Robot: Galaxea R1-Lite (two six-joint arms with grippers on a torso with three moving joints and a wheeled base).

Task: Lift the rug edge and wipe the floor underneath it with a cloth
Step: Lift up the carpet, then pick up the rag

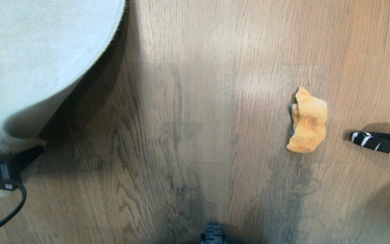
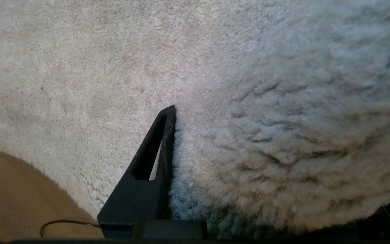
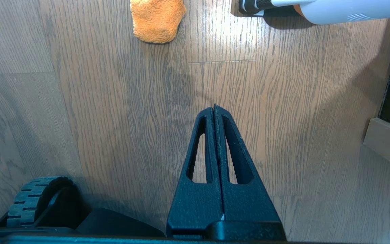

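Orange cloth lies just ahead of our pinched-shut, empty right gripper, the nearer hand, while our left gripper clamps the lifted rug edge

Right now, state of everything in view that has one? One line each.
rug: corner lifted off the floor, held by the left gripper
left gripper: shut on the rug's edge
cloth: crumpled, lying loose on the floor, untouched
right gripper: shut, empty, above bare floor
black-and-white tool: lying on the floor beside the cloth
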